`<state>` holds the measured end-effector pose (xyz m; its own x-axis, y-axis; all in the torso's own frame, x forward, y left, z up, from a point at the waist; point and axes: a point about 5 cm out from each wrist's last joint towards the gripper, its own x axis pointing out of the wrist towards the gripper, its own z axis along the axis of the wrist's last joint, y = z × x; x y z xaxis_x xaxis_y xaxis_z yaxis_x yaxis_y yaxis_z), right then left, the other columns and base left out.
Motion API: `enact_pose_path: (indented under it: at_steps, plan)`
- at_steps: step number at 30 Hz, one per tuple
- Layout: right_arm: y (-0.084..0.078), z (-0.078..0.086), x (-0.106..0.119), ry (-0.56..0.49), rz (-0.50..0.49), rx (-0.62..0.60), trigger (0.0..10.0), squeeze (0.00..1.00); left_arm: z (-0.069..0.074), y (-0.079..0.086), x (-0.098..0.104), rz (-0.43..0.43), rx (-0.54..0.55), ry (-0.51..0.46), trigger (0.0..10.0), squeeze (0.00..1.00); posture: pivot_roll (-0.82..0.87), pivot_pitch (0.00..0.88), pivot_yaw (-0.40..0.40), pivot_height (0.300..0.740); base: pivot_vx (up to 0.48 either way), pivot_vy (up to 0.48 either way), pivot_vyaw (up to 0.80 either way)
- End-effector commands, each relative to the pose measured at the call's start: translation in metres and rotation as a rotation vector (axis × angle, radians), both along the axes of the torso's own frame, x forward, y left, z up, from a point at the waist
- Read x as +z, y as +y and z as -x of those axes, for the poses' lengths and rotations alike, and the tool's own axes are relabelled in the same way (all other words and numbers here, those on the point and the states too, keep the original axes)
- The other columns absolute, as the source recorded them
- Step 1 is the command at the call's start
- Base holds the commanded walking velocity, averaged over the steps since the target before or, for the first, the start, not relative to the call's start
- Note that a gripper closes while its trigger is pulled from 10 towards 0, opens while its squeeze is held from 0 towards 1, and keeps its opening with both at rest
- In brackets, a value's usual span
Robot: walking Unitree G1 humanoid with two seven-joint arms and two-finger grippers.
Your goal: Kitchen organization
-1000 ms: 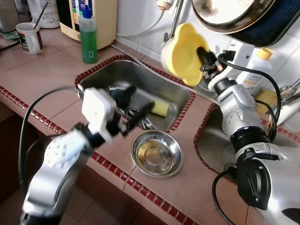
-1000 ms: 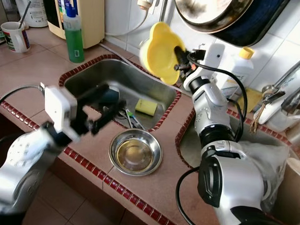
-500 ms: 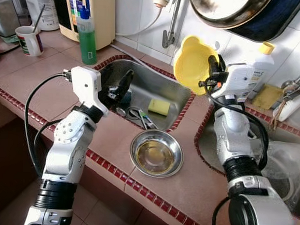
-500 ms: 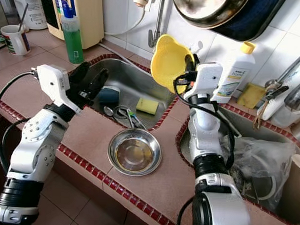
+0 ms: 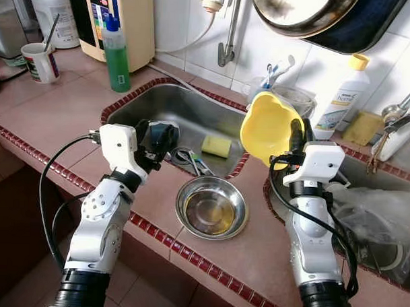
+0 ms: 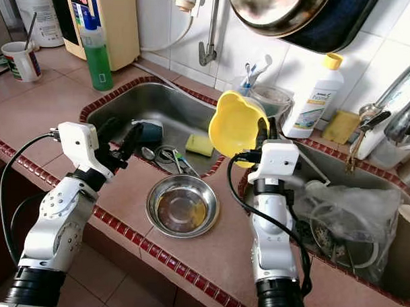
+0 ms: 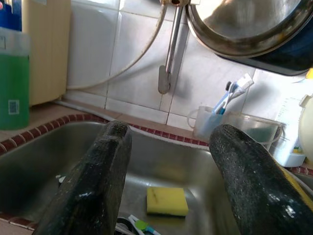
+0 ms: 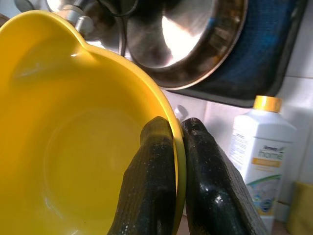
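My right gripper point(image 8: 178, 147) is shut on the rim of a yellow plastic bowl point(image 5: 268, 129), one finger inside and one outside. The bowl hangs tilted above the counter strip between the two sinks. Below and to its left a steel bowl point(image 5: 211, 207) sits on the tiled counter. My left gripper point(image 6: 122, 138) is open with nothing between its fingers, at the front edge of the left sink point(image 5: 156, 101). In that sink lie a yellow sponge point(image 7: 167, 200), some utensils point(image 5: 191, 160) and a dark object point(image 6: 150, 132).
A green soap bottle point(image 5: 117, 46) and a mug point(image 5: 40, 60) stand at the back left. A white bottle point(image 5: 343, 94) and a toothbrush cup point(image 7: 208, 120) stand by the wall. A large pan point(image 5: 311, 12) hangs overhead. A plastic bag point(image 5: 378, 213) lies in the right sink.
My right arm has lowered the yellow bowl from tap height toward the counter. My left gripper has moved lower at the sink edge. The camera has shifted too.
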<state>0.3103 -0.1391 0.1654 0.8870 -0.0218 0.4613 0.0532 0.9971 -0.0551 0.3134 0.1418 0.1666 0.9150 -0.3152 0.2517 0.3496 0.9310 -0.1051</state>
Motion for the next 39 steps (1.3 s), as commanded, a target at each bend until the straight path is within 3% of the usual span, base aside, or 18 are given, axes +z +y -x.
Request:
enact_pose_path:
  at_steps: [1, 19, 26, 39]
  plan:
    - [-0.0008, -0.0003, 0.0129, -0.038, -0.001, -0.008, 10.0, 0.0, -0.003, 0.0002, 0.0043, -0.002, -0.016, -0.016, 10.0, 0.0, 0.1, 0.0, -0.052, 0.74, 0.0, 0.0, 0.0]
    - [0.0023, -0.0018, 0.0167, -0.025, 0.004, 0.039, 10.0, 0.0, -0.0011, -0.0034, -0.0013, -0.085, -0.041, -0.006, 10.0, 0.0, 0.11, 0.0, -0.046, 0.74, 0.0, 0.286, 0.0]
    - [0.0017, -0.002, 0.016, -0.008, -0.002, 0.042, 10.0, 0.0, -0.0004, -0.0061, -0.0013, -0.071, -0.055, -0.005, 10.0, 0.0, 0.1, 0.0, -0.051, 0.74, 0.0, 0.48, 0.0]
    - [0.0012, -0.0031, 0.0154, 0.01, -0.011, 0.036, 10.0, 0.0, -0.002, -0.0089, 0.0, -0.084, -0.067, -0.009, 10.0, 0.0, 0.1, 0.0, -0.047, 0.74, 0.0, 0.48, -0.77]
